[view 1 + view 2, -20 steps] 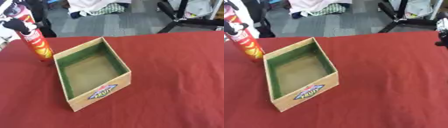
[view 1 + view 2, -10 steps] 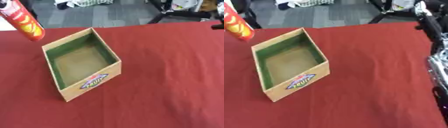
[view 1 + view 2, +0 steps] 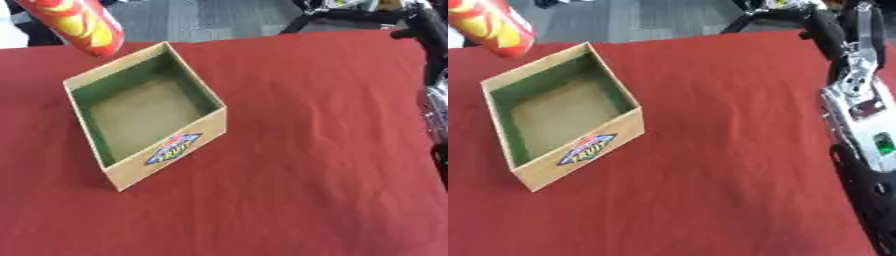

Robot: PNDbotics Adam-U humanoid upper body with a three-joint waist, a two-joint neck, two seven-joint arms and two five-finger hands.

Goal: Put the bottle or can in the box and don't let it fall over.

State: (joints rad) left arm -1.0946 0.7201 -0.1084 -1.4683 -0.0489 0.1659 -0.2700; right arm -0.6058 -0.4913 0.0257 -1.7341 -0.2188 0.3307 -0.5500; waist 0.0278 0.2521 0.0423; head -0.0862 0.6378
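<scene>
Can over the box's far corner

The red and yellow can leans in the air, top end up and left, bottom end near the box. My left hand is out of view. My right arm shows; I can't tell its fingers.

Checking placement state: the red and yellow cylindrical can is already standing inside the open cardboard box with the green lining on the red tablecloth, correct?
Not correct. The red and yellow cylindrical can is tilted in the air above the far left corner, not inside. The open cardboard box with the green lining holds nothing and sits on the red tablecloth. The left eye view shows it.
</scene>
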